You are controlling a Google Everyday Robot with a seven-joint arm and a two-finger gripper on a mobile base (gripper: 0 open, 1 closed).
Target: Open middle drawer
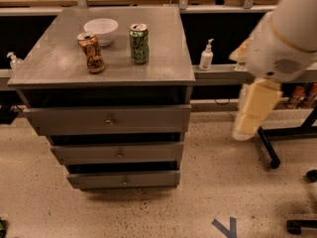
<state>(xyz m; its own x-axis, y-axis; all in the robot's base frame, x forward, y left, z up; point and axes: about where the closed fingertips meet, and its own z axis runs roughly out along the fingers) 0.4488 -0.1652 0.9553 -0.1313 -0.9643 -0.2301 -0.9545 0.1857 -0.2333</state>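
A grey cabinet [59,63] stands at centre-left with three drawer fronts stacked below its top. The middle drawer [148,152] is the medium-sized front, with a small round knob [119,154], and it sits shut between the taller top drawer [158,119] and the slimmer bottom drawer [148,179]. My white arm [287,38] comes in from the upper right. Its cream-coloured gripper [246,130] hangs to the right of the cabinet, about level with the top and middle drawers, and touches nothing.
On the cabinet top stand a white bowl [101,29], a dented brown can [91,52] and a green can [139,43]. A pump bottle [206,56] sits on the ledge behind. A black stand leg [270,152] lies on the floor at right.
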